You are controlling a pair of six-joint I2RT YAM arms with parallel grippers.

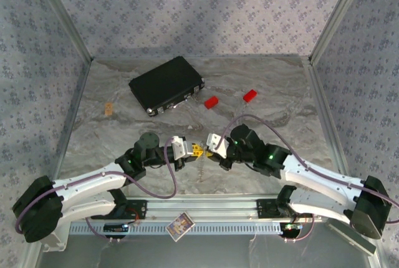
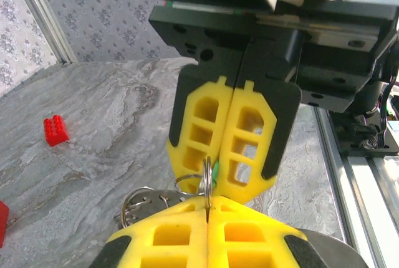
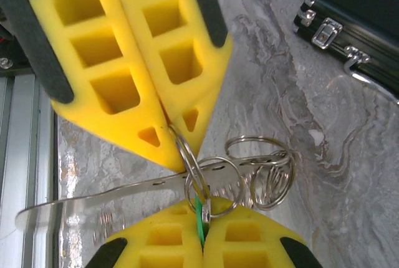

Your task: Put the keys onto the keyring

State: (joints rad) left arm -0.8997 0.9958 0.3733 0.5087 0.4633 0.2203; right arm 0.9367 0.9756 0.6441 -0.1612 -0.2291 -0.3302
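**Both Claws Closed Over Ring and Green Key at Mid-Table**

The keyring was a flat silvery plate hung with thin wire rings, caught between the tips of the two claws. In the right wrist view, one narrow ring ran edge-on from the upper pair of yellow fingers down to the lower pair. A rounder ring lay across it, and two or three larger loops fanned out to the right. The green key showed as a bright green sliver pinched in the seam of the lower fingers, right against the rings. Whether it was already threaded onto a ring could not be told.

The left claw was clamped shut with its yellow pads pressed flat together, and a ring stuck out of the seam at its tip. The right claw faced it nose to nose, also pressed shut, gripping the green key. The two sets of tips were nearly touching.

The keyring's flat plate passed behind the rings and reached left toward the table edge.

From above, all this sat over the near middle of the grey marbled tabletop, just ahead of the arm bases. Farther back lay the black case, closed and turned at an angle. To its right were a red block and a second red block, well apart from the claws. A small card rested on the rail at the near edge.
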